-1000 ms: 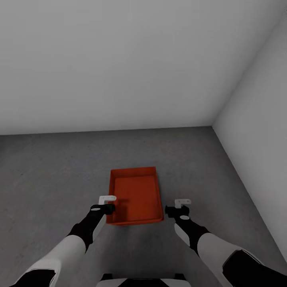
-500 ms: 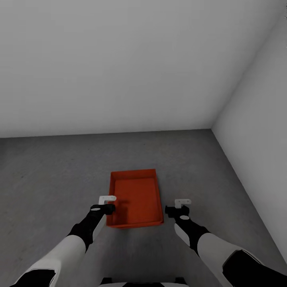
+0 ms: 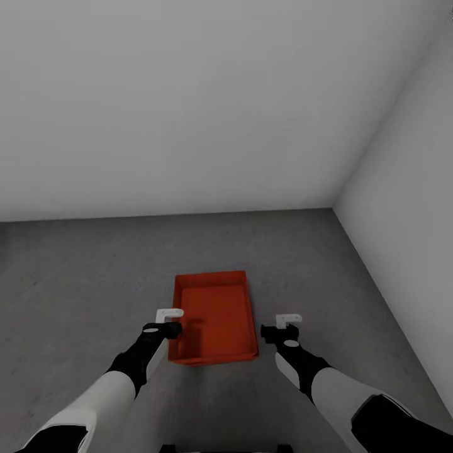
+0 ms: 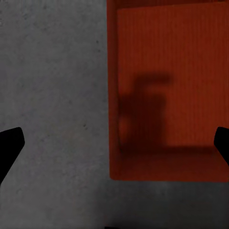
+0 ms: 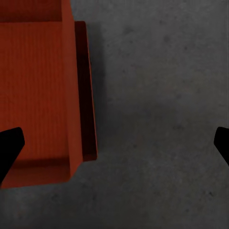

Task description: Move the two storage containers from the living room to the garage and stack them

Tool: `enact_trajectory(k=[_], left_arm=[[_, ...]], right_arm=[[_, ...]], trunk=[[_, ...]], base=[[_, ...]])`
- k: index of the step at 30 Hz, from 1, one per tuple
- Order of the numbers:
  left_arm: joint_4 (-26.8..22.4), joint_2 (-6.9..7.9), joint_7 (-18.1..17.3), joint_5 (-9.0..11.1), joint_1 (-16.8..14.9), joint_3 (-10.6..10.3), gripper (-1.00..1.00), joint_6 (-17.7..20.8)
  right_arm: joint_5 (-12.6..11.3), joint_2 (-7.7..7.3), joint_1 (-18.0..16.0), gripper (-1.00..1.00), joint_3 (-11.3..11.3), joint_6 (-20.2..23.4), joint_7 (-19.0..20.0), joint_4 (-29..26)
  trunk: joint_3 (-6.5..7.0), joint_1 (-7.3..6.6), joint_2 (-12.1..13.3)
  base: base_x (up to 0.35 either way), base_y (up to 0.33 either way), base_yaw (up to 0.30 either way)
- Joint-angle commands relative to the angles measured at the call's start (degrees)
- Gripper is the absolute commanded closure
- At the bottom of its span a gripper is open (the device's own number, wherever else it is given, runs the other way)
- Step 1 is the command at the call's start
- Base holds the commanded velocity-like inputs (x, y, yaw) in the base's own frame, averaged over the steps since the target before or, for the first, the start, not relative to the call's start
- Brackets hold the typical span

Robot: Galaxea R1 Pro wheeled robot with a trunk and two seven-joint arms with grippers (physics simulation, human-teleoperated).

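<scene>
Two orange-red storage containers stand stacked on the dark grey concrete floor (image 3: 82, 283) of the garage, their open sides up and nothing in the top one. My left gripper (image 3: 168, 321) hangs open above the stack's near left corner; the left wrist view shows the stack (image 4: 167, 95) under one fingertip and bare floor under the other. Just off the near right corner, my right gripper (image 3: 280, 326) is open too. The right wrist view has the top container (image 5: 33, 95) with the lower one showing along its side. Neither gripper holds anything.
A plain white back wall (image 3: 189, 113) stands beyond the containers, and a white side wall (image 3: 409, 189) closes the right. They meet in a corner at the far right. Bare concrete stretches to the left of the containers.
The whole head view has shifted slightly, so the containers and the wall's foot sit lower in the picture. Both arms keep their pose and both grippers stay open.
</scene>
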Motion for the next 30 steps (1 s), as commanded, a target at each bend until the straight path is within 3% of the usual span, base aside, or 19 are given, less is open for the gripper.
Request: enact_trajectory(k=[1,30], left_arm=[[-0.11,-0.03,0.11,-0.14,-0.01,0.1,-1.0,0.34],[0.07,-0.03,0.03,-0.12,-0.01,0.1,-1.0,0.34]], right_arm=[[-0.61,0.0,-0.05,-1.0,0.48,-0.24,-0.22,0.04],[-0.61,0.0,-0.05,-1.0,0.48,-0.24,-0.22,0.04]], trunk=[[0.01,0.03,-0.09],[2.59,0.03,-0.09]], base=[[0.0,0.0,0.0],[0.0,0.0,0.0]])
